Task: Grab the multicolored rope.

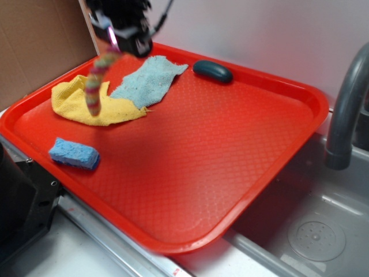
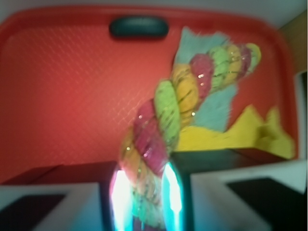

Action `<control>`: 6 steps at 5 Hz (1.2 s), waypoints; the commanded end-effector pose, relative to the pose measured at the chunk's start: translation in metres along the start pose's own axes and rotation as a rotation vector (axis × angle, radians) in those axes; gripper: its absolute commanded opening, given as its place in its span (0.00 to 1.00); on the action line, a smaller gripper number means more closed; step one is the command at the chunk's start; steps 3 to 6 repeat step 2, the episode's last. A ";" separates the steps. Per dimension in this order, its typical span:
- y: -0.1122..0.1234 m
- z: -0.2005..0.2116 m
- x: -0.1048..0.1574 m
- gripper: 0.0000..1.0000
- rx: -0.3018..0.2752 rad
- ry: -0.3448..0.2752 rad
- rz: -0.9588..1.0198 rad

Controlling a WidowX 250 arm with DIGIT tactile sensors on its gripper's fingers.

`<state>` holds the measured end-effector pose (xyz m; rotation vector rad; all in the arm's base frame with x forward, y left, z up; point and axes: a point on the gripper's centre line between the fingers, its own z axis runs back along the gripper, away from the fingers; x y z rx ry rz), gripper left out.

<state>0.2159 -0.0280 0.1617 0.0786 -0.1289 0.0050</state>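
upper left of the frame: the black gripper (image 1: 115, 41) clamps one end of the thick twisted pink, yellow and green rope (image 1: 95, 86), which dangles below it over the red plastic tray (image 1: 230, 144).

A blurred black gripper (image 1: 117, 36) with a boxy, white-edged block at its base and thin dark cables trailing up behind it (the wrist view shows its two fingers (image 2: 174, 197) as glossy strips glaring white and cyan, flanked by pale housing with dark recesses).
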 end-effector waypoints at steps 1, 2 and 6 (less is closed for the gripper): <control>0.003 0.068 0.004 0.00 -0.008 -0.087 0.024; 0.005 0.062 0.002 0.00 -0.017 -0.062 0.061; 0.005 0.062 0.002 0.00 -0.017 -0.062 0.061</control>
